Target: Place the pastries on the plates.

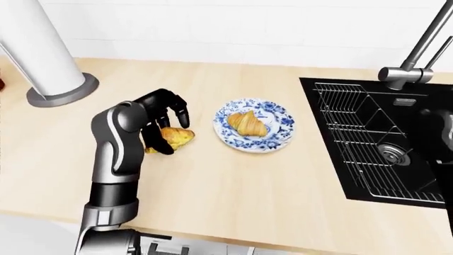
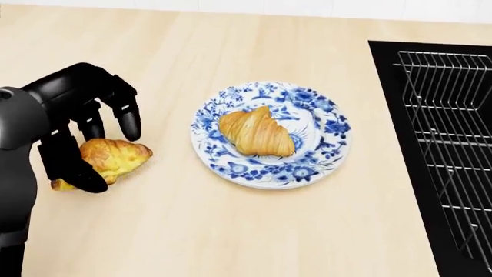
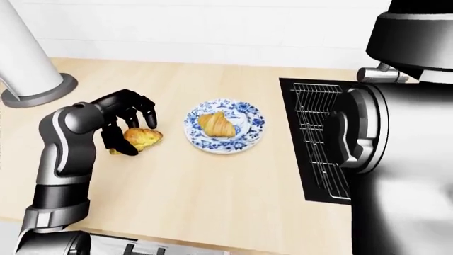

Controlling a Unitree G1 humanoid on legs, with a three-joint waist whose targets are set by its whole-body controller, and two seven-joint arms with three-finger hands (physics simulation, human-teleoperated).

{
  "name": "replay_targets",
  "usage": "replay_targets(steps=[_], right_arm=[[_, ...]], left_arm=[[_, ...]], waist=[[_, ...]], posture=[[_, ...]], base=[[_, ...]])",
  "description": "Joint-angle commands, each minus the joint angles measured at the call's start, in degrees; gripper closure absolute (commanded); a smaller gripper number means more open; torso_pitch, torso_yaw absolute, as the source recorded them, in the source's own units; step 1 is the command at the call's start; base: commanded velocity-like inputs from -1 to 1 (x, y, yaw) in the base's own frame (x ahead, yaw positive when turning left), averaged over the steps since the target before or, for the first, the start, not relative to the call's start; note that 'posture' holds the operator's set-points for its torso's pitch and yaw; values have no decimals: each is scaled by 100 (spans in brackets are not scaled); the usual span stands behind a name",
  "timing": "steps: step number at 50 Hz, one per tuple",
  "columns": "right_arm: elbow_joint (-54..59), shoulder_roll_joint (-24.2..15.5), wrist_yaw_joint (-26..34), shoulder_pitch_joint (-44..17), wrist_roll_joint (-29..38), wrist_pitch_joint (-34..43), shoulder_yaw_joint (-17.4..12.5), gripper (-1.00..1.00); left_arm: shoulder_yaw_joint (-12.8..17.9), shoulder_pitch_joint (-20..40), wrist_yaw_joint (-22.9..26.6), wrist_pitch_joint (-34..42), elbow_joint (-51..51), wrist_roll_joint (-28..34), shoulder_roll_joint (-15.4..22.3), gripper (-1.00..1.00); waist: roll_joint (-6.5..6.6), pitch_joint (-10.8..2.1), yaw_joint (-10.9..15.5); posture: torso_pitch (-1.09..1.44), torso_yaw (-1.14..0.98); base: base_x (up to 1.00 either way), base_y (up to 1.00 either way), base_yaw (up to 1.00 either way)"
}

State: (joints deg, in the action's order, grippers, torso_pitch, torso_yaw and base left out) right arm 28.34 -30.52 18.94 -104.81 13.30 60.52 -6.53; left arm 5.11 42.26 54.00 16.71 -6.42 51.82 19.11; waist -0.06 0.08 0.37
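Observation:
A blue-and-white patterned plate (image 2: 311, 95) lies on the wooden counter with a golden croissant (image 2: 256, 134) on its middle. A second pastry (image 2: 123, 154) lies on the bare counter to the left of the plate, apart from it. My black left hand (image 2: 111, 158) is closed round this pastry, with the fingers (image 2: 127, 124) over its top and the thumb across its lower left end. Part of the pastry is hidden by the hand. My right hand does not show; only my right arm's bulk (image 3: 396, 122) fills the right of the right-eye view.
A black sink (image 1: 368, 143) with a wire rack (image 2: 450, 133) lies to the right of the plate, with a faucet (image 1: 407, 71) above it. A white post on a grey base (image 1: 53, 69) stands at the upper left. The counter's near edge runs along the bottom of the eye views.

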Motion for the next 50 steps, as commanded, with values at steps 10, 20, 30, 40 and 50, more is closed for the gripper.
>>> replay_targets(steps=[10, 20, 30, 40, 50], right_arm=[[-529, 10, -138, 47, -125, -269, -161, -100], [-1047, 3, -334, 291, -266, 146, -84, -100], [-2268, -68, -329, 699, -379, 959, -165, -100], [-3941, -157, -254, 1187, -454, 2171, -187, -100], [-5710, -146, -278, 1912, -526, 3170, -319, -100]], left_arm=[[188, 790, -232, 245, 418, -252, 212, 100], [382, 1708, -134, 1285, 1030, -870, 312, 100], [325, 2501, -92, 2375, 1544, -1332, 580, 100], [502, 2549, -405, 3234, 2193, -1936, 729, 100], [741, 2353, -1172, 3823, 3000, -2671, 706, 100]], waist=[[6, -143, 11], [75, -363, -44], [-165, -261, -97], [-16, -190, 69], [319, -358, 66]], posture=[[-12, 0], [-12, 0], [-12, 0], [-12, 0], [-12, 0]], base=[[0, 0, 0], [-15, 0, 0], [-58, 0, 0], [-58, 0, 0], [-55, 0, 0]])
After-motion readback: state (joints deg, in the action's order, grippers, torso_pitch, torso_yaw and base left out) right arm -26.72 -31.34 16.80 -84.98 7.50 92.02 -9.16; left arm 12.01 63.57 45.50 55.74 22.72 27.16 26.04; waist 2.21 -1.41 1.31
